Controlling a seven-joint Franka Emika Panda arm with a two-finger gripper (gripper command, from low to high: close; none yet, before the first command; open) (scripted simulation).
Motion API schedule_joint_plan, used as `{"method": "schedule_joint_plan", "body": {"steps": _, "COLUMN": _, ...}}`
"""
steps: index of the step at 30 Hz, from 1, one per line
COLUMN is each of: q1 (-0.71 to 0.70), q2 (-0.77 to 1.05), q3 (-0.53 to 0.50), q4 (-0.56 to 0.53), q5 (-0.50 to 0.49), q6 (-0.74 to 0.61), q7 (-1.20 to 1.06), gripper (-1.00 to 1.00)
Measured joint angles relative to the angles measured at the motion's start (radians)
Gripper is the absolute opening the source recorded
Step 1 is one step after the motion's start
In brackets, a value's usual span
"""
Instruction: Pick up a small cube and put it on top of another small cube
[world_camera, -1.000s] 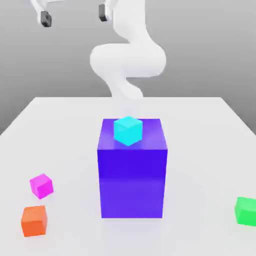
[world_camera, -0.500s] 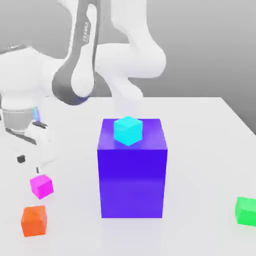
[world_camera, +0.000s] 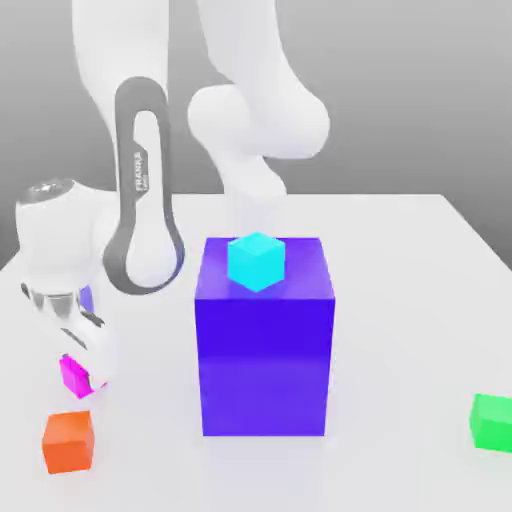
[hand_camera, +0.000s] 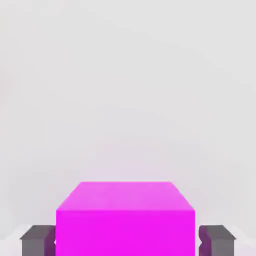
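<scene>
Down has come the hand (world_camera: 84, 374), spread barely wider than the pink cube (hand_camera: 125, 232), which lies squarely between its fingertips.

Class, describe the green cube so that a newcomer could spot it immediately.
Start from the big blue-violet block standing on the white table. Look toward the exterior view's right edge for a small bright green cube. Its colour separates it from the orange, magenta and cyan cubes.
</scene>
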Motion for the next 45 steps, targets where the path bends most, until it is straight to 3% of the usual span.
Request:
{"method": "schedule_joint_plan", "body": {"steps": 4, "q1": 0.013, "q2": -0.009, "q3": -0.014, "q4": -0.002, "q5": -0.006, "q6": -0.007, "q7": 0.004, "gripper": -1.00}}
{"method": "schedule_joint_plan", "body": {"steps": 11, "q1": 0.135, "q2": -0.166, "q3": -0.185, "q4": -0.040, "q5": -0.215, "q6": -0.119, "q7": 0.162, "gripper": -1.00}}
{"method": "schedule_joint_plan", "body": {"steps": 15, "q1": 0.149, "q2": -0.224, "q3": -0.213, "q4": -0.028, "q5": -0.308, "q6": -0.198, "q7": 0.224, "gripper": -1.00}}
{"method": "schedule_joint_plan", "body": {"steps": 23, "q1": 0.354, "q2": -0.167, "q3": 0.018, "q4": 0.159, "q5": -0.379, "q6": -0.349, "q7": 0.091, "gripper": -1.00}}
{"method": "schedule_joint_plan", "body": {"steps": 35, "q1": 0.649, "q2": -0.155, "q3": 0.357, "q4": 0.253, "q5": -0.457, "q6": -0.428, "q7": -0.090, "gripper": -1.00}}
{"method": "schedule_joint_plan", "body": {"steps": 39, "q1": 0.757, "q2": -0.133, "q3": 0.466, "q4": 0.279, "q5": -0.501, "q6": -0.425, "q7": -0.138, "gripper": -1.00}}
{"method": "schedule_joint_plan", "body": {"steps": 42, "q1": 0.852, "q2": -0.011, "q3": 0.467, "q4": 0.315, "q5": -0.610, "q6": -0.341, "q7": -0.104, "gripper": -1.00}}
{"method": "schedule_joint_plan", "body": {"steps": 43, "q1": 0.868, "q2": 0.016, "q3": 0.457, "q4": 0.320, "q5": -0.632, "q6": -0.319, "q7": -0.092, "gripper": 1.00}}
{"method": "schedule_joint_plan", "body": {"steps": 45, "q1": 0.868, "q2": 0.016, "q3": 0.457, "q4": 0.320, "q5": -0.632, "q6": -0.319, "q7": -0.092, "gripper": 1.00}}
